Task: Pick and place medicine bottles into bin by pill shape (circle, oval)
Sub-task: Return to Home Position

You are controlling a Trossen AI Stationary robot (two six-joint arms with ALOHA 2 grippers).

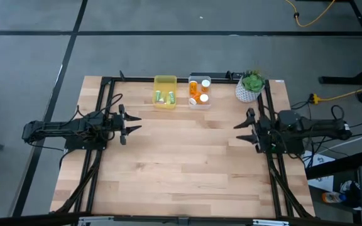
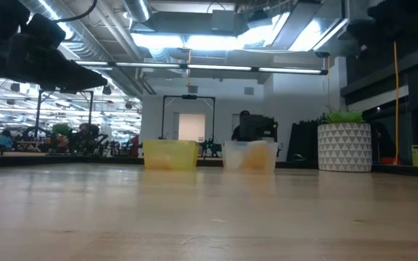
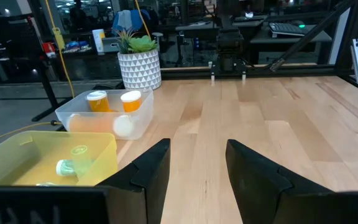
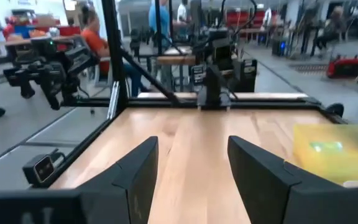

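Observation:
Orange bottles with white caps [image 1: 199, 90] lie in a clear bin [image 1: 199, 102] at the table's far side; they also show in the left wrist view [image 3: 110, 101]. Small green bottles [image 1: 164, 97] lie in a yellow bin [image 1: 164, 80] to its left, also in the left wrist view [image 3: 67, 167]. My left gripper [image 1: 132, 122] is open and empty at the table's left side. My right gripper [image 1: 241, 132] is open and empty at the right side. Both are clear of the bins.
A green plant in a white patterned pot [image 1: 251, 86] stands at the far right corner, close to my right arm. A black frame [image 1: 105, 88] runs around the table's edges. The bare wooden table [image 1: 187, 163] lies between and in front of the grippers.

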